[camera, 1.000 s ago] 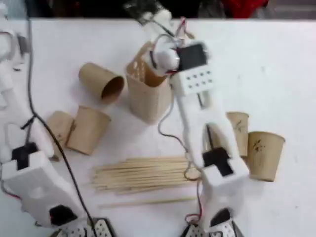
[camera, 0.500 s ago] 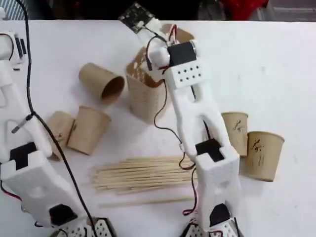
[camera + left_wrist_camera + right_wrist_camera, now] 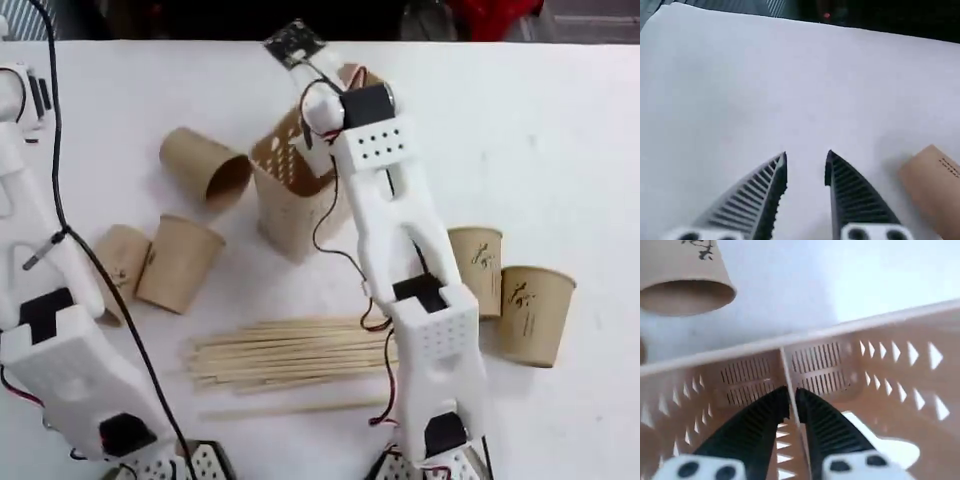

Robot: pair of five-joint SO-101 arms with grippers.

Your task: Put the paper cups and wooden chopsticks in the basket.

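Right wrist view: right gripper clamping basket partition. High view: basket leaning, upper centre. Risk: thin wall slipping free, basket toppling onto paper cup. Left gripper gaping over worktop.

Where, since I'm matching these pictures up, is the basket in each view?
High view: basket upper middle, tilted.
Left wrist view: aimed elsewhere, at table beside a cup.
Right wrist view: close up, right gripper closed on its partition.
Shared landmark: the white table.
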